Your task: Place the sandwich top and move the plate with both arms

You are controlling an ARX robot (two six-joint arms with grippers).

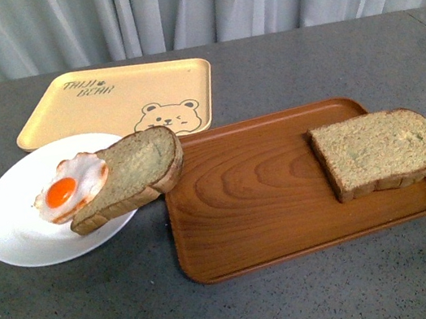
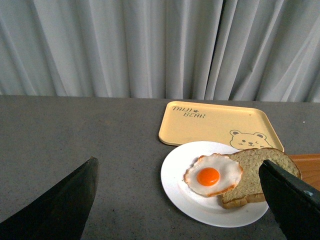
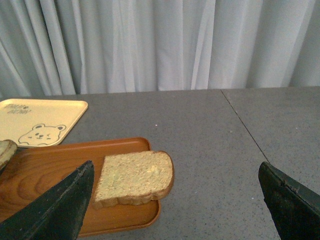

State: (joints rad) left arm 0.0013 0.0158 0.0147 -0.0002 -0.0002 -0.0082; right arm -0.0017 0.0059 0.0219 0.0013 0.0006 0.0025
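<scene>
The sandwich top (image 1: 379, 151), a squarish brown slice, lies flat at the right end of the brown tray and reaches over its rim. It also shows in the right wrist view (image 3: 134, 177). The white plate (image 1: 11, 232) sits at the left, holding a fried egg (image 1: 70, 189) and a smaller slice with a rounded end (image 1: 136, 169). The plate (image 2: 175, 187) shows in the left wrist view. My left gripper (image 2: 179, 165) is open and empty, short of the plate. My right gripper (image 3: 176, 165) is open and empty, with the sandwich top near one finger. Neither arm shows in the front view.
A brown wood-grain tray (image 1: 245, 203) lies in the middle, just right of the plate. A yellow tray with a bear drawing (image 1: 116, 102) lies behind the plate. The grey table runs back to a pale curtain (image 1: 185, 3).
</scene>
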